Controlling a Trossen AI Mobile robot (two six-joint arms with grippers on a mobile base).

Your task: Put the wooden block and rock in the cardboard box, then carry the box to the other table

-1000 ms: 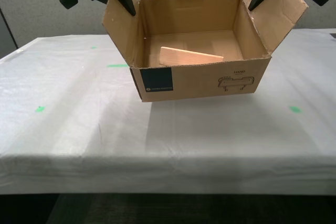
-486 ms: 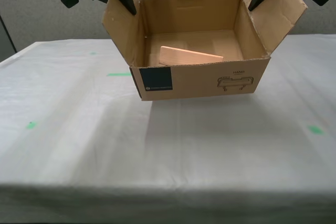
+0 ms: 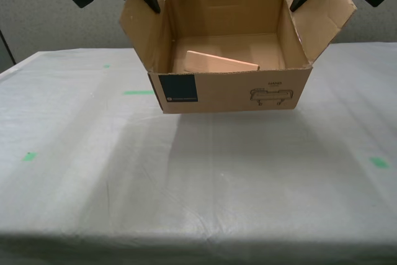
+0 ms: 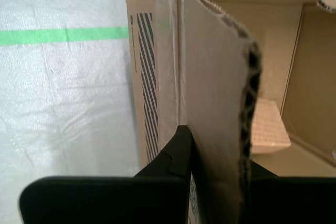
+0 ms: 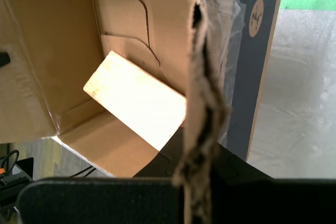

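My first gripper is clenched on the torn edge of one side flap of the cardboard box, on the exterior view's left, where the navy label wraps the corner. My second gripper is clamped likewise on the opposite flap. The box hangs between them over the other table, apparently clear of the cloth. Expect corrugated board to be light but soft: thin flaps may bend or tear under load, so grip low, near the fold, and keep both sides level. Inside, the wooden block lies tilted on the floor of the box; stiff and smooth, it may slide. You will find no rock in any view.
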